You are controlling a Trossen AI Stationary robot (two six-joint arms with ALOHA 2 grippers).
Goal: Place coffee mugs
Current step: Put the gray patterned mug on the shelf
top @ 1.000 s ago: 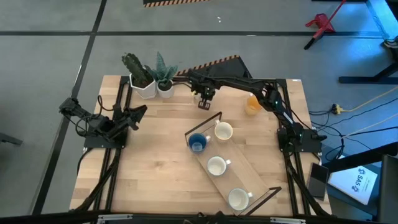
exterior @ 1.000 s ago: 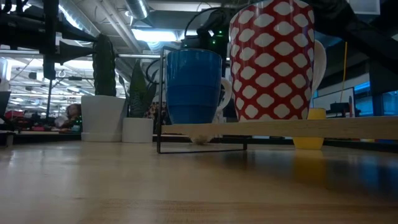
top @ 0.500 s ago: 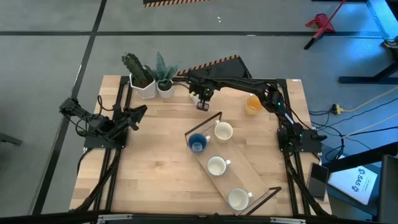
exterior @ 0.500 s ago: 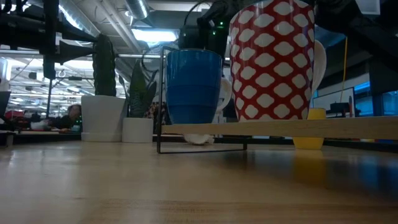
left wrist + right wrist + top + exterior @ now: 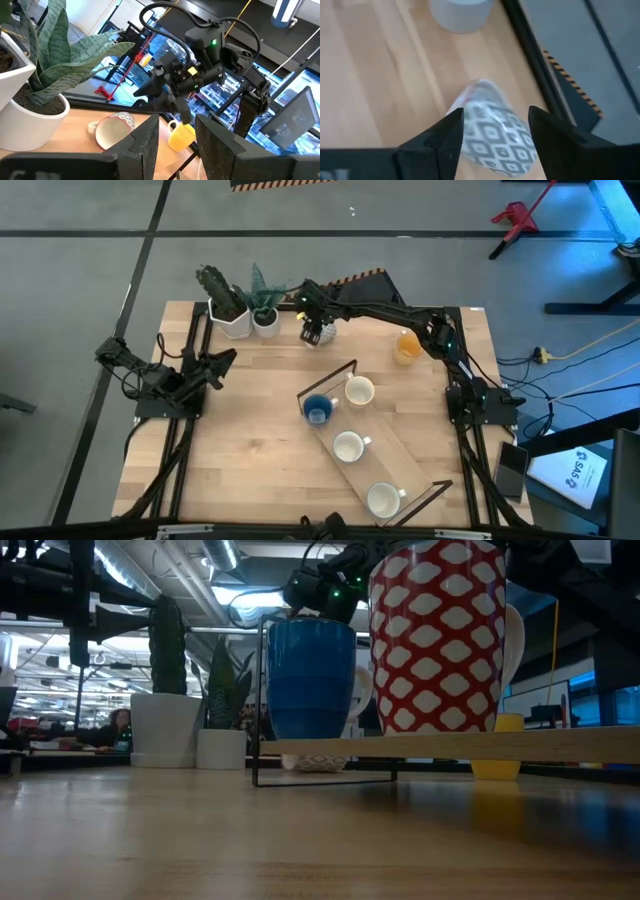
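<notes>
A grey-patterned coffee mug (image 5: 112,131) lies on its side on the table, beside the small plant pot (image 5: 30,120). Its mouth faces my left arm. My right gripper (image 5: 316,330) hovers open just above this mug (image 5: 492,132), one finger on either side and apart from it. The same mug (image 5: 315,762) shows under the rack's board in the low view. An orange mug (image 5: 406,347) stands at the far right. A blue mug (image 5: 318,410) and three white-lined mugs (image 5: 348,447) stand on the slanted rack (image 5: 400,450). My left gripper (image 5: 226,360) waits open at the left.
Two white pots with green plants (image 5: 238,315) stand at the far edge, close to my right gripper. The rack's dark wire end frames (image 5: 328,372) rise at mid table. Bare wood (image 5: 250,450) lies left of the rack.
My right gripper has moved toward the far left, toward the plant pots, and risen a little. It has opened above the patterned mug, which lies on its side on the table.
</notes>
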